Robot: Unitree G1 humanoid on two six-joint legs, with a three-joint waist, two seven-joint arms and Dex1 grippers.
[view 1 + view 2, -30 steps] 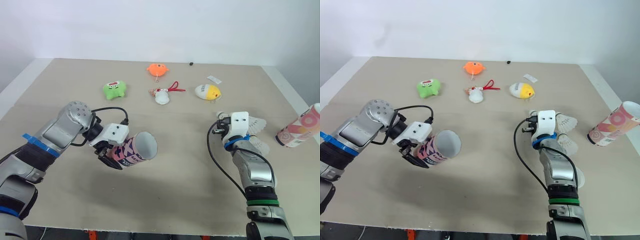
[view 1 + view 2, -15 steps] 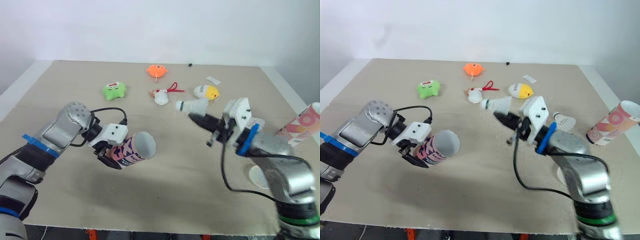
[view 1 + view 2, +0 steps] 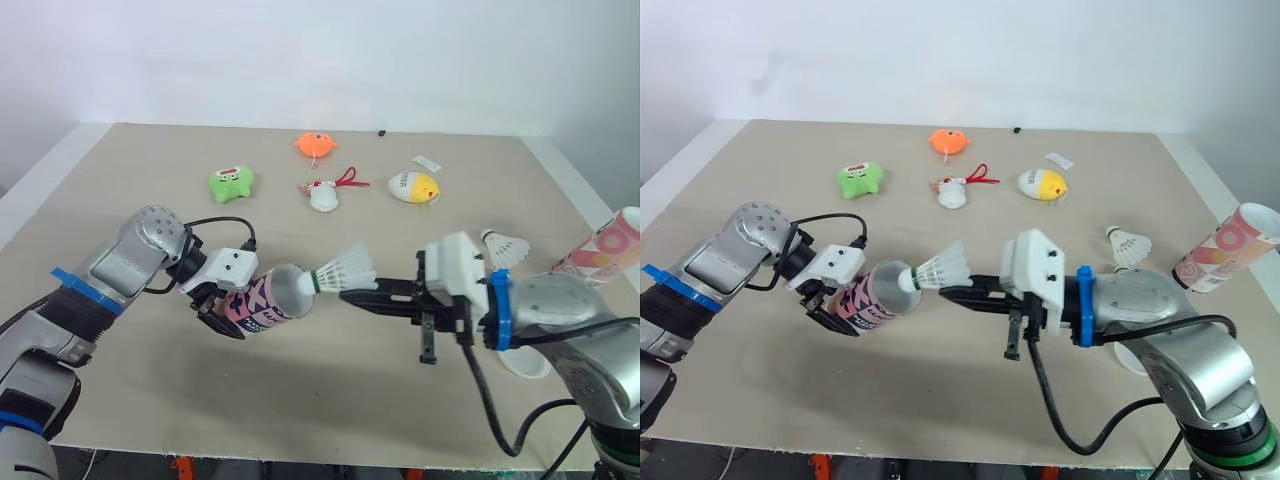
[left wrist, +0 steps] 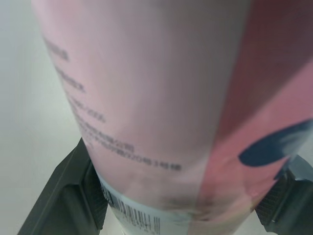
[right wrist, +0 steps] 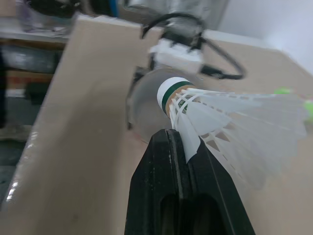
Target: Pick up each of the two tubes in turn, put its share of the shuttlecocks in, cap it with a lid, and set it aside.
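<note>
My left end effector (image 3: pixel 226 308) is clamped around the pink tube (image 3: pixel 262 300), holding it above the worktop (image 3: pixel 330 400) on the left, tilted with its open mouth facing up and to the right. The cork of the shuttlecock (image 3: pixel 345 270) sits right at that mouth. I judge that the cork must enter centred, so I should keep the tube steady, line the shuttlecock's axis up with the tube's, and push it straight in before letting go, so the feathers do not catch or bend on the rim. My right end effector (image 3: pixel 352 294) is pinched together on the edge of the feather skirt, a light hold that could twist if I rush. I cannot tell whether the tube already holds anything. Further right, another shuttlecock (image 3: pixel 505 246) lies loose on the worktop, with what looks like a white lid (image 3: pixel 527 364) nearer. The second tube (image 3: pixel 603 252) rests tilted at the far right edge, capped with a white lid.
</note>
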